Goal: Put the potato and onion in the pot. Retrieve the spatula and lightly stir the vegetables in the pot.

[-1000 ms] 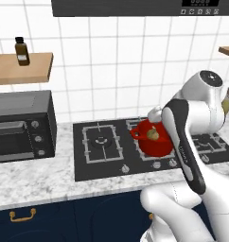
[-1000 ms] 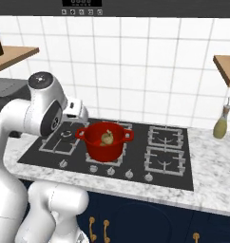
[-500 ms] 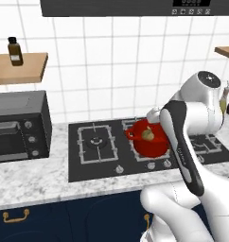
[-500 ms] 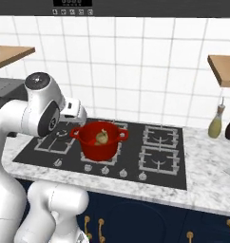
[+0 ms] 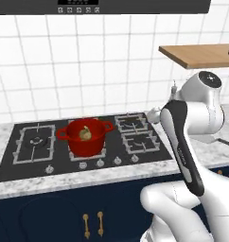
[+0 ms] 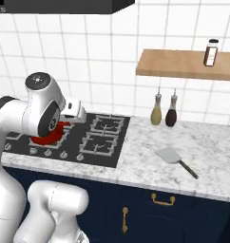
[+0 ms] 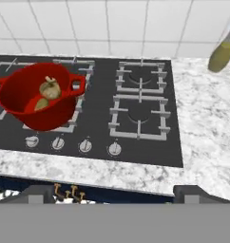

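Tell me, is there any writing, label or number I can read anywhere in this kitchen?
None can be read.
Range hood panel: small pale symbols, too blurred to read.
Shelf jar: a pale label, too small to read.
Stove knobs: faint marks, nothing legible.

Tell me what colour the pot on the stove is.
Glossy red pot; clearest in the hand view.

A speckled grey-white marble counter (image 6: pixel 202 156) carries a black gas hob (image 7: pixel 136 95) with the glossy red round pot (image 7: pixel 36 102) on a middle burner; right of the hob lie a grey metal spatula (image 6: pixel 175 160), an olive-yellow bottle (image 6: pixel 156 110) and a dark brown bottle (image 6: pixel 172 111)
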{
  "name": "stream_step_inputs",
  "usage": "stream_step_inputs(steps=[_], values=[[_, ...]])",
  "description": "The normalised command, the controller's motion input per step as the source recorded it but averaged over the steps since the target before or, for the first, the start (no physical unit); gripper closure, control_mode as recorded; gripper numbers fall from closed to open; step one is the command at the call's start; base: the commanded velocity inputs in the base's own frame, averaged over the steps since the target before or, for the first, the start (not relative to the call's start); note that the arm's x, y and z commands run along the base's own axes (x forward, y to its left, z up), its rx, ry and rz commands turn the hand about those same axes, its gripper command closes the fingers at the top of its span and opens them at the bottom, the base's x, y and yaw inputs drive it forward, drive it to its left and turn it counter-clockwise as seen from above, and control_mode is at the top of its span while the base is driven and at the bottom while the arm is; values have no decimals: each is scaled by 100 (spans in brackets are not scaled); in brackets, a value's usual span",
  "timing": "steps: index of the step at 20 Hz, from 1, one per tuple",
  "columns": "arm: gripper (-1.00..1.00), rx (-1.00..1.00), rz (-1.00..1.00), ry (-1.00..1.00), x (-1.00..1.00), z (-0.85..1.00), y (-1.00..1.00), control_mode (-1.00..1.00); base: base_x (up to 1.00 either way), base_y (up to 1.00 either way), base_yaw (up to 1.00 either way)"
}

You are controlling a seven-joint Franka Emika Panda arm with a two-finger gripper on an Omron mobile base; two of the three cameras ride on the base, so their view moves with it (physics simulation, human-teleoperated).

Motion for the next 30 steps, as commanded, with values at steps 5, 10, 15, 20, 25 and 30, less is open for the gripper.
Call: stream_step_inputs(steps=[5,10,15,20,25,30], values=[[-100,0,0,0,0,0,0,100,4,-100,-5],[-100,0,0,0,0,0,0,100,27,-94,-1],[-100,0,0,0,0,-2,-1,-100,12,-6,0],[-100,0,0,24,5,-58,-5,-100,0,0,0],[-100,2,0,23,28,-68,-27,-100,0,0,0],[-100,-4,0,11,28,-64,-39,-100,0,0,0]])
